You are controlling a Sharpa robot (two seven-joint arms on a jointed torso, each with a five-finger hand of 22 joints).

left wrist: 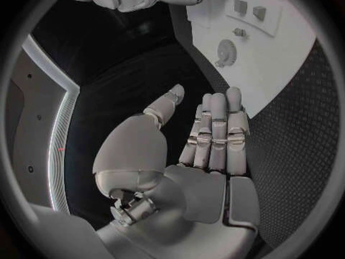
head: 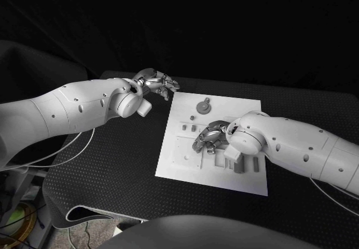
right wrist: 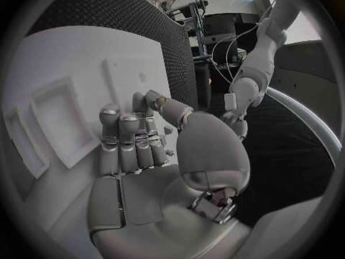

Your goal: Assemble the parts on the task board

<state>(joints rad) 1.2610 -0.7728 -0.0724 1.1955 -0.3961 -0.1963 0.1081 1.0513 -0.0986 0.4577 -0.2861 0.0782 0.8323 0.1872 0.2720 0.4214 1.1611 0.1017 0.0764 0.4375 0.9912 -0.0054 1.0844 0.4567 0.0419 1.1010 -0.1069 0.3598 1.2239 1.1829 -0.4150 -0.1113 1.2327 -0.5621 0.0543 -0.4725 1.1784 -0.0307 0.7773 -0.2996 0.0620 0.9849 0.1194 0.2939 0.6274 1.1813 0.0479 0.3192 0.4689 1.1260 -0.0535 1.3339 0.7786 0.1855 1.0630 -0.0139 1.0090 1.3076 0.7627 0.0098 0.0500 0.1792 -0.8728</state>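
The white task board [head: 179, 163] lies mid-table. A round grey part [head: 203, 107] sits near its far edge, small parts [head: 193, 127] stand below it, and grey bars [head: 239, 166] lie near the right side. My right hand [head: 208, 138] hovers over the board's middle, fingers bent down. In the right wrist view that hand [right wrist: 137, 141] has a bare palm; its thumb bends in to the fingertips, and I cannot tell if a part is pinched there. My left hand [head: 155, 82] floats off the board's far-left corner, fingers straight, thumb apart, holding nothing [left wrist: 212, 138].
Black textured table [head: 105, 166] surrounds the board. The left wrist view shows the board [left wrist: 276, 57] with the round part [left wrist: 226, 50] and two square pieces [left wrist: 249, 10]. Rectangular recesses [right wrist: 61, 121] lie beneath my right fingers. A cable [head: 64, 150] hangs under the left arm.
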